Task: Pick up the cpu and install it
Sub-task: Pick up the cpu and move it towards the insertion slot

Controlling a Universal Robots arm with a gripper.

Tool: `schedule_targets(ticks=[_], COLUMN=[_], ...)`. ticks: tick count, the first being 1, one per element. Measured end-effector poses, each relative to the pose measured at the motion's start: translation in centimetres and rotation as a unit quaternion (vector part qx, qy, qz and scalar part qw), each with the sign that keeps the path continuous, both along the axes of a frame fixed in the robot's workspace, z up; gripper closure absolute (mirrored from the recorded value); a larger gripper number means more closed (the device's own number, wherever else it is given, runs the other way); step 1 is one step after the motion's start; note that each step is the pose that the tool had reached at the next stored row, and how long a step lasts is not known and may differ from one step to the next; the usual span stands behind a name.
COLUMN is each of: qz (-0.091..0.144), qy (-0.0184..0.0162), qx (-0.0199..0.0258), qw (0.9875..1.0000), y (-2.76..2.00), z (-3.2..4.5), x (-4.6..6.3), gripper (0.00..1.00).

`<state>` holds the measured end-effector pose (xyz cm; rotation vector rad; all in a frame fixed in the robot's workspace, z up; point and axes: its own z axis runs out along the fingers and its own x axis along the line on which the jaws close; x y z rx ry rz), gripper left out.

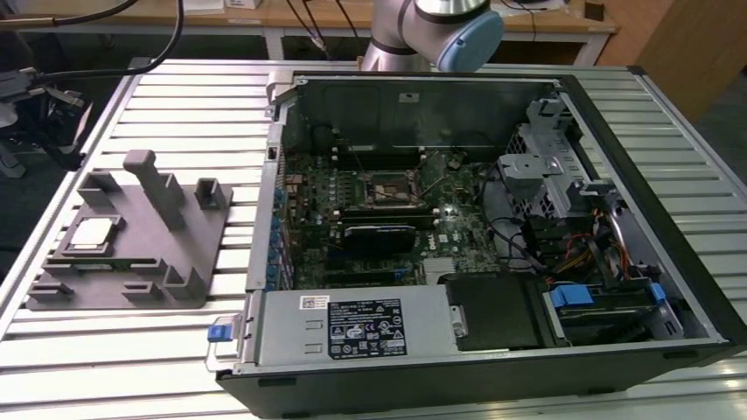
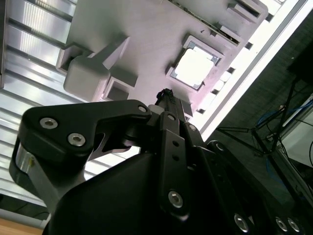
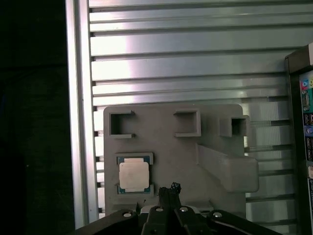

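The cpu (image 1: 94,233) (image 2: 194,67) (image 3: 133,176), a small square chip with a silvery top plate, lies flat in a recess of the grey fixture tray (image 1: 131,267) (image 2: 146,39) (image 3: 171,147). The tray rests on the slatted table at the exterior view's left. My gripper (image 2: 166,94) (image 3: 171,188) hangs well above the tray in both wrist views. Its dark narrow tip appears just beside the cpu and apart from it, and nothing hangs from it. The bare cpu socket (image 1: 386,187) sits on the motherboard inside the open computer case (image 1: 653,157).
A tall post (image 1: 157,188) (image 3: 227,169) and smaller blocks rise from the tray. A black block (image 1: 380,238) lies below the socket; a power supply (image 1: 350,328) fills the case's front. The table edge (image 3: 80,98) runs close beside the tray. The arm (image 1: 438,26) stands behind the case.
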<state>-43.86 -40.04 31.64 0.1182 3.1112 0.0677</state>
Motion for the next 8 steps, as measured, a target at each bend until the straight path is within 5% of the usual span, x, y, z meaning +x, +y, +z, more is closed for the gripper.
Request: schedule_targets(ticks=[8], qz=[0.0], qy=[0.0], qx=[0.0], qw=[1.0], y=[0.0], z=[-1.11], x=[-0.6], gripper=[0.89])
